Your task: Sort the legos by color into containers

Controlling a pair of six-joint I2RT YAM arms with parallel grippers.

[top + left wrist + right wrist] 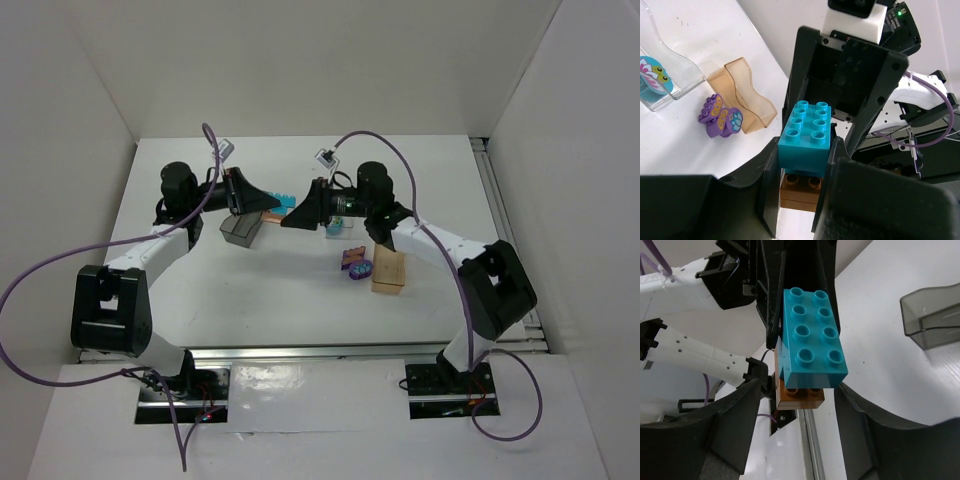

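A teal lego brick (805, 131) sits stacked on an orange brick (800, 190), and both hang above the table. My left gripper (805, 155) is shut on the stack, its pads pressing the teal brick's sides. In the right wrist view the same teal brick (812, 335) and orange brick (800, 395) reach between the fingers of my right gripper (799, 390). That gripper is open, with a gap on each side of the stack. From above, the two grippers (268, 200) (290, 218) meet tip to tip. A purple butterfly lego (720, 116) lies on the table.
The orange-amber bin (742, 95) lies beside the purple piece. The clear bin (670, 75) holds a teal piece with eyes. The smoky grey bin (932, 315) (240, 230) stands under the left gripper. White walls enclose the table.
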